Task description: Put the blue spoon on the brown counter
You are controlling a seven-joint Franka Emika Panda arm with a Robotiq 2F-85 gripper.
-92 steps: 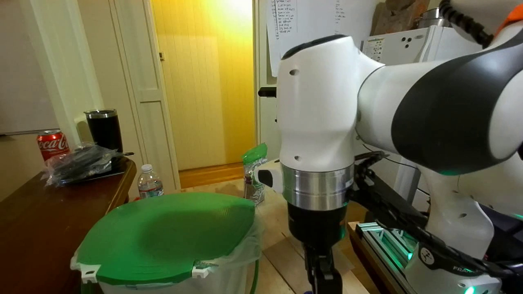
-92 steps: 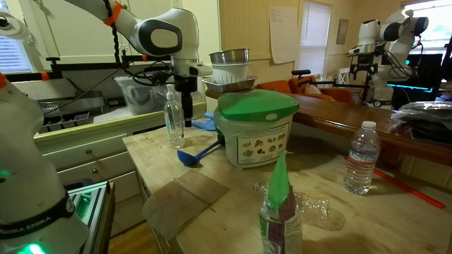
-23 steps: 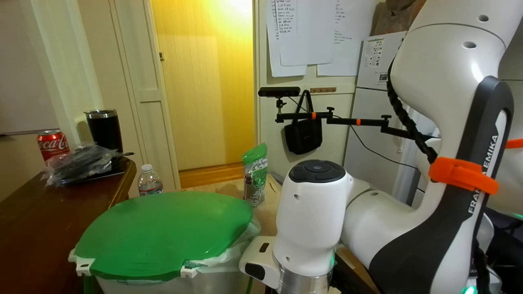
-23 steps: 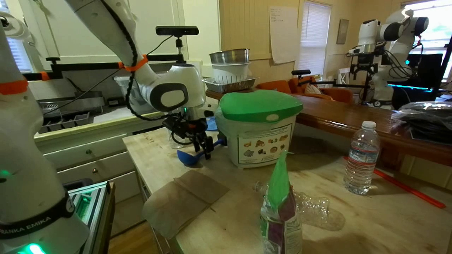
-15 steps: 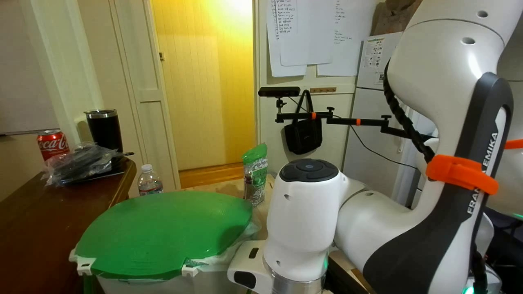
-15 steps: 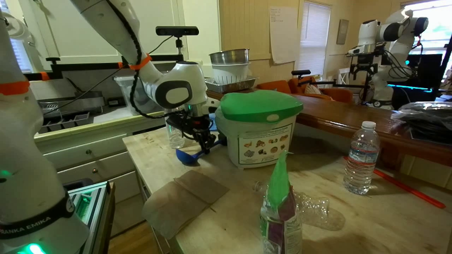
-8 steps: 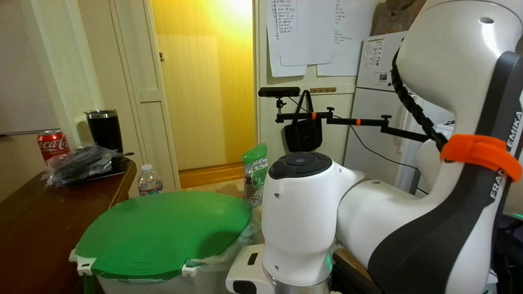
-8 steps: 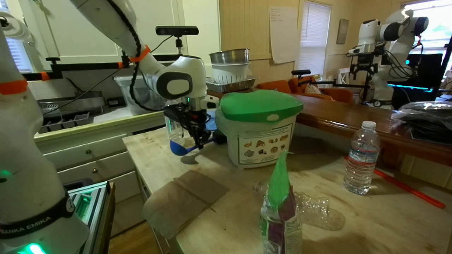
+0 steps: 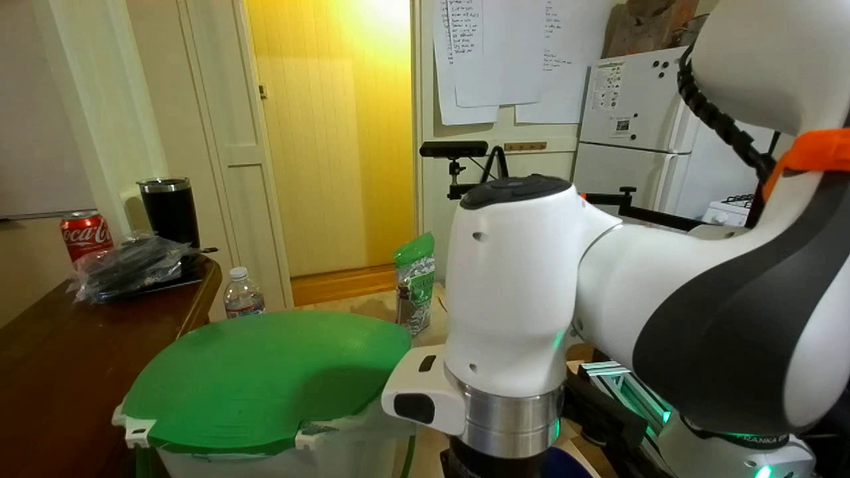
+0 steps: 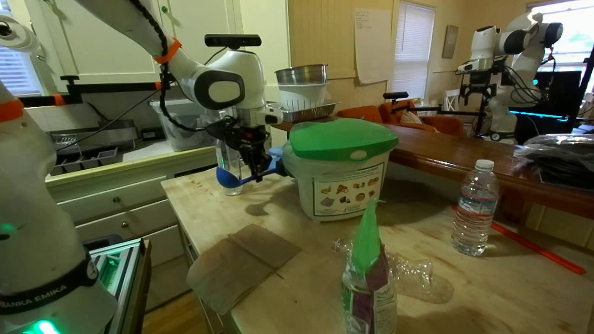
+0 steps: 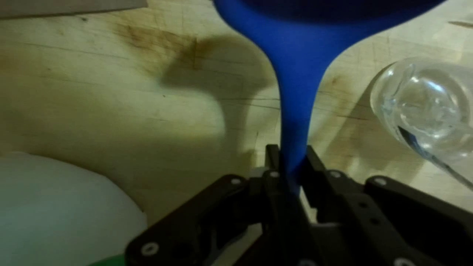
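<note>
The blue spoon [image 10: 227, 177] hangs above the pale wooden table, its shadow on the planks below. My gripper [image 10: 261, 175] is shut on its handle. In the wrist view the gripper [image 11: 291, 151] has the blue spoon [image 11: 301, 51] between its fingertips, the bowl pointing away and cut off at the top edge. In an exterior view only a blue patch of the spoon [image 9: 563, 465] shows at the bottom, and the fingers are out of frame. The brown counter [image 9: 60, 378] runs along the left there; the same brown counter [image 10: 445, 147] lies behind the green-topped bin in an exterior view.
The green-topped bin [image 10: 343, 139] stands between the gripper and the counter, close to the spoon's handle end. A clear pump bottle [image 11: 425, 107] is right beside the spoon. A water bottle [image 10: 477, 208] and a green bag [image 10: 369, 278] stand on the table. Plastic-wrapped items [image 9: 136, 262] lie on the counter.
The gripper came down over the spoon, closed on its handle and has since risen. The spoon has lifted off the table and shifted slightly toward the pump bottle.
</note>
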